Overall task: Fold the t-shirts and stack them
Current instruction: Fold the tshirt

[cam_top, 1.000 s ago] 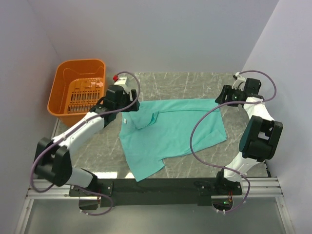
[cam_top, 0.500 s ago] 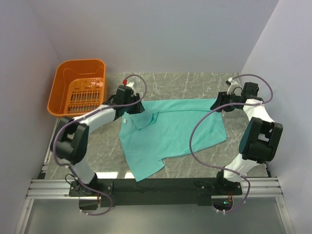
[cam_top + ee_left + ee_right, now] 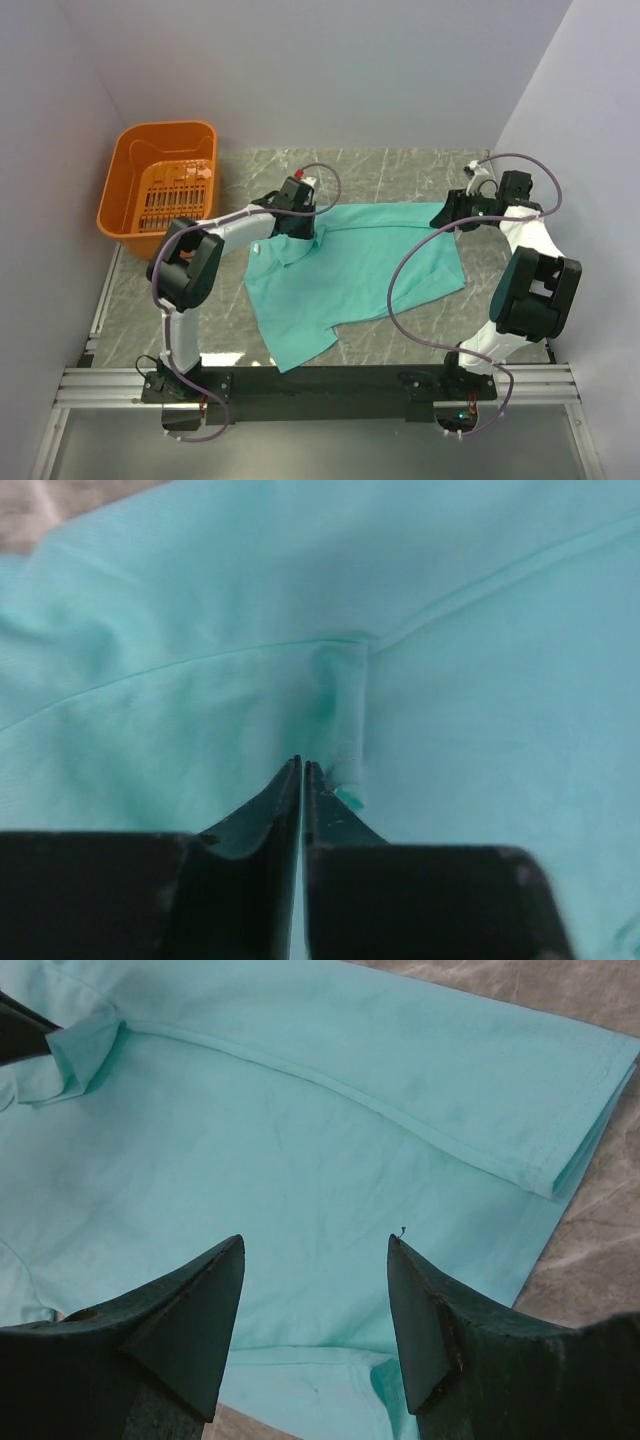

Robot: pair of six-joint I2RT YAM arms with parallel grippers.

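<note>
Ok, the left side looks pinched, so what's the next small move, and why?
Probably lower the right gripper and close it on the t-shirt near its sleeve. Its jaws stand open above the fabric, holding nothing, while the left gripper is shut on a puckered fold by a seam. A two-handed fold likely needs both sides held.

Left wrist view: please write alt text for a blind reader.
The left gripper, black and shut, pinches a small pucker of a teal t-shirt. The cloth fills nearly the whole picture, crossed by a seam; a bit of table shows top left.
</note>
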